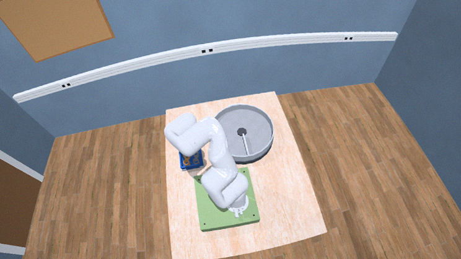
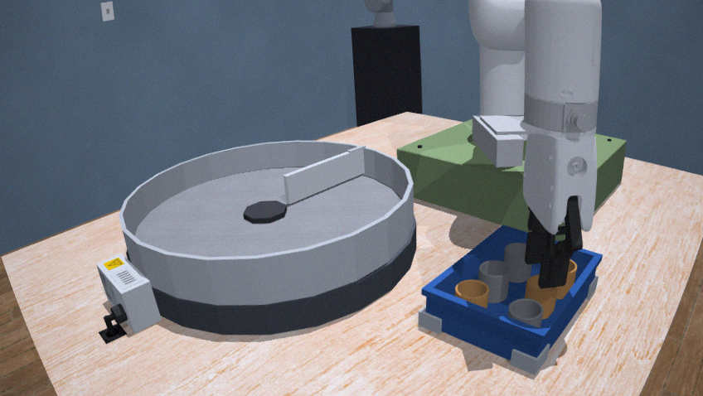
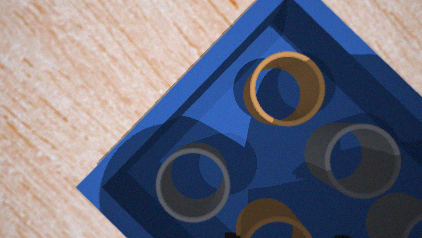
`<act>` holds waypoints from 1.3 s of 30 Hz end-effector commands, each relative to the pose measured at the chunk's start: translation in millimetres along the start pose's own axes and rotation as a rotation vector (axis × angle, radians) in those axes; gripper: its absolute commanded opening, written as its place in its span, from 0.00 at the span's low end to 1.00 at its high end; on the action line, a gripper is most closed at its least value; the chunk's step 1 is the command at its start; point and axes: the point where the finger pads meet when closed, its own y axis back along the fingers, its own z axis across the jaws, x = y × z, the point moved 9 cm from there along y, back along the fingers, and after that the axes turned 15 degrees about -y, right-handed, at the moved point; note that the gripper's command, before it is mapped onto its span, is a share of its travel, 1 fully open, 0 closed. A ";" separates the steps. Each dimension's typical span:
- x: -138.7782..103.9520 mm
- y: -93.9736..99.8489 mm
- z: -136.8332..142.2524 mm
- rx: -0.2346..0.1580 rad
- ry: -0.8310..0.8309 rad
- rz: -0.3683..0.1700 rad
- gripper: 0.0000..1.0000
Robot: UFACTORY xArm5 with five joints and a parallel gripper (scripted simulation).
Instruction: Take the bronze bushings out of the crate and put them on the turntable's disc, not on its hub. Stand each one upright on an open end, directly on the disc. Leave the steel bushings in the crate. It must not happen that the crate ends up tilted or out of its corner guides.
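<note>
The blue crate (image 2: pixel 492 325) (image 1: pixel 182 166) (image 3: pixel 165 115) holds upright bushings. The bronze ones are a front-left one (image 2: pixel 471 292) (image 3: pixel 314 85), a middle one (image 2: pixel 537 297) (image 3: pixel 270 209) and a back one (image 2: pixel 569 273). The steel ones (image 2: pixel 493 278) (image 2: pixel 515 255) (image 2: pixel 526 311) stand among them and show in the wrist view (image 3: pixel 195 211) (image 3: pixel 316 150). My gripper (image 2: pixel 552 281) is open just above the middle bronze bushing, with its fingers not yet down around it. The turntable's grey disc (image 2: pixel 196 227) (image 1: pixel 257 135) carries only its dark hub (image 2: pixel 264 211) (image 1: pixel 242 131).
A raised rim (image 2: pixel 275 255) rings the disc, and a low grey divider wall (image 2: pixel 324 174) runs from the hub to the rim. A small control box (image 2: pixel 128 294) sits at the turntable's front. The arm's green base block (image 2: pixel 458 169) (image 1: pixel 209 211) stands behind the crate.
</note>
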 end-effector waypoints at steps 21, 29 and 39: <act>-0.1 -6.5 -1.1 0.003 0.000 0.000 0.48; -0.1 -6.9 -1.1 0.003 0.000 0.000 0.48; -0.1 -19.6 -1.1 0.003 0.000 0.000 0.48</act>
